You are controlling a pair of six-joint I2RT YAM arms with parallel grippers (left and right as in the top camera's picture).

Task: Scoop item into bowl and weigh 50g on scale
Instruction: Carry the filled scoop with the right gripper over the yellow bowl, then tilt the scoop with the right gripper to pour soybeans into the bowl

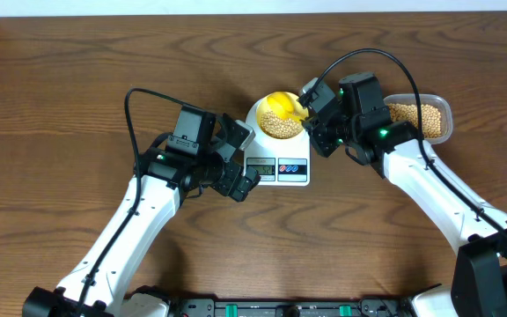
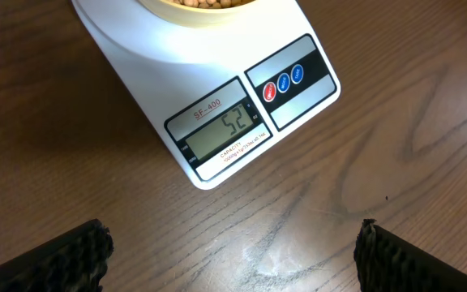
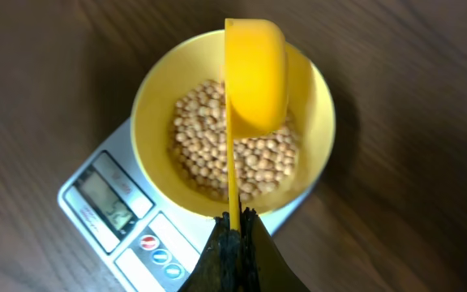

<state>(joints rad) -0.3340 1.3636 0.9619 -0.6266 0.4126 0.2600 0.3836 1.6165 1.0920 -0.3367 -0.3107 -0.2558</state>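
A white scale point(image 1: 276, 176) carries the pale-yellow bowl point(image 1: 264, 121), partly filled with tan beans point(image 1: 282, 126). My right gripper point(image 1: 311, 113) is shut on the thin handle of a bright yellow scoop point(image 1: 282, 105), which is turned on its side over the bowl. In the right wrist view the scoop point(image 3: 258, 77) hangs above the beans point(image 3: 209, 150) in the bowl point(image 3: 154, 105), with the gripper point(image 3: 235, 223) clamped on the handle. My left gripper point(image 2: 233, 259) stands open over bare wood just left of the scale point(image 2: 136, 57), whose display point(image 2: 221, 130) reads 52.
A clear plastic tub point(image 1: 443, 107) holding more beans point(image 1: 412, 117) stands to the right of the scale, behind my right arm. Dark wooden tabletop point(image 1: 77, 79) lies all round.
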